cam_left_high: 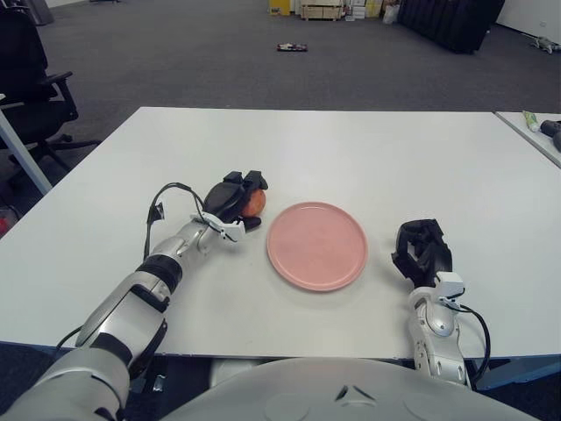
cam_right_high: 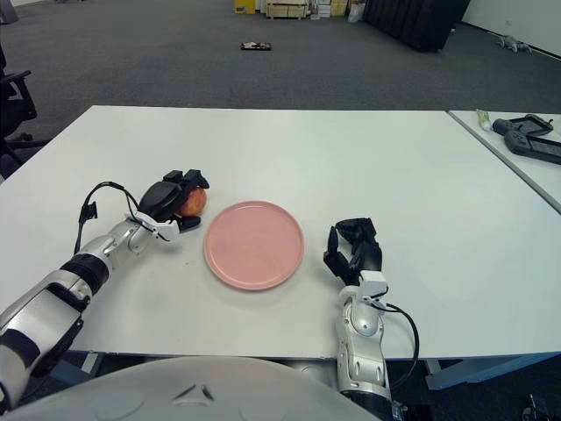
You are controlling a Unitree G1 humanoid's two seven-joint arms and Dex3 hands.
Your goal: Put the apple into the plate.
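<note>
- Apple (cam_left_high: 255, 202): sits at table level just left of the plate, largely covered by the left robot hand; only its red-orange right side shows. Whether it touches the table cannot be told.
- Left robot hand (cam_left_high: 235, 198): fingers curled over the top and far side of the apple, clenched around it in a grasp. The forearm reaches in from the lower left, with a black cable (cam_left_high: 160, 203) looping off the wrist.
- Plate (cam_left_high: 316, 245): pink, round, near the middle of the table and just right of the apple. It holds nothing; its surface is bare.
- Right robot hand (cam_left_high: 420, 252): shows to the right of the plate, apart from it, fingers curled and holding nothing. Idle.
- Table (cam_left_high: 368, 149): white; besides the hands, the apple and plate are the only things on its working area.
- Progress, as a judgement: the grasp appears made, the transfer is not. Outstanding: lift the apple, carry it the short way right over the rim, set it down on the plate and let go.
</note>
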